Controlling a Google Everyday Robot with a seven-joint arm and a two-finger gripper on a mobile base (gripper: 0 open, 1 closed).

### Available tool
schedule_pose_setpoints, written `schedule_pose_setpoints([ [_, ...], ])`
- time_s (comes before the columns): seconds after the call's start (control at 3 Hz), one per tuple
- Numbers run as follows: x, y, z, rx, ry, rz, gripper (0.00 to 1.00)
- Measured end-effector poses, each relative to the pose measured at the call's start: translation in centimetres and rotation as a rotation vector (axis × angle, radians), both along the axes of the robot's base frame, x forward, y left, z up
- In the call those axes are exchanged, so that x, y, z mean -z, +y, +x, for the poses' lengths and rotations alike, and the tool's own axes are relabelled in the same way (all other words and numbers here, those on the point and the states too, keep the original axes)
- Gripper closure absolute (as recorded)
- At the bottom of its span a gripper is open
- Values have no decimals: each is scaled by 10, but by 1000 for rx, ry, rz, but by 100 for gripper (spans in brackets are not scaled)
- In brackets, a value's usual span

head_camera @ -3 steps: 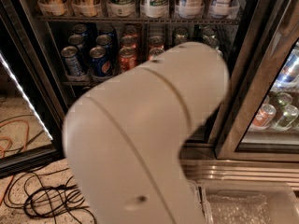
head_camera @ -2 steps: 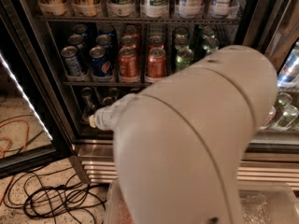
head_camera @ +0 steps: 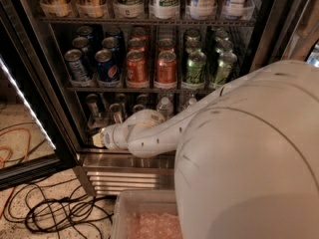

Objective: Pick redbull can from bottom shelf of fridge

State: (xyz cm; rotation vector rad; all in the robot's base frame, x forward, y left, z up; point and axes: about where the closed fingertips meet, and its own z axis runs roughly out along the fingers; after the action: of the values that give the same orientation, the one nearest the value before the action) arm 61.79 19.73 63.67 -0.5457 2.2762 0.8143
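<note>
Recorder: Gripper position?

Spotter: Gripper (head_camera: pixel 99 137) sits left of centre in the frame, at the front lip of the bottom shelf (head_camera: pixel 94 127), low in the fridge (head_camera: pixel 47 83). Only its pale tip shows past the white wrist. Open or closed: cannot tell.

Recorder: Target?

Spotter: One redbull can (head_camera: pixel 93 106) stands upright on that shelf, left side, just above the gripper in the frame. A second slim can (head_camera: pixel 117 113) stands to its right, nearer the wrist. Contact between the gripper and either can: cannot tell.

Recorder: Other stock on that rack?

Spotter: A clear water bottle (head_camera: pixel 165 105) stands right of the slim cans, its lower part hidden by the arm (head_camera: pixel 249 158).

Recorder: Rack above?

Spotter: From left to right: blue Pepsi cans (head_camera: pixel 106 66), orange cans (head_camera: pixel 135 67), green cans (head_camera: pixel 196 66), all upright in rows. Taller containers line the top edge of the frame.

Recorder: Surroundings?

Spotter: The arm fills the lower right, reaching left toward the shelf. The louvred steel base (head_camera: pixel 124 176) runs under the wrist. Black cables (head_camera: pixel 55 213) lie looped on the speckled floor, lower left. A clear bin (head_camera: pixel 122 208) sits at the bottom centre.
</note>
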Motion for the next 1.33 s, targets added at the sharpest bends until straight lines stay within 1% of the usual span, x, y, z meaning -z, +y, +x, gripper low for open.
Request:
schedule_pose_setpoints([
  [0.33, 10, -8, -24, -37, 36, -4, 100],
  [0.67, 34, -23, -38, -95, 62, -60, 100],
  [1.0, 39, -36, -36, -135, 27, -107, 100],
  [1.33, 50, -73, -67, -46, 131, -68, 100],
])
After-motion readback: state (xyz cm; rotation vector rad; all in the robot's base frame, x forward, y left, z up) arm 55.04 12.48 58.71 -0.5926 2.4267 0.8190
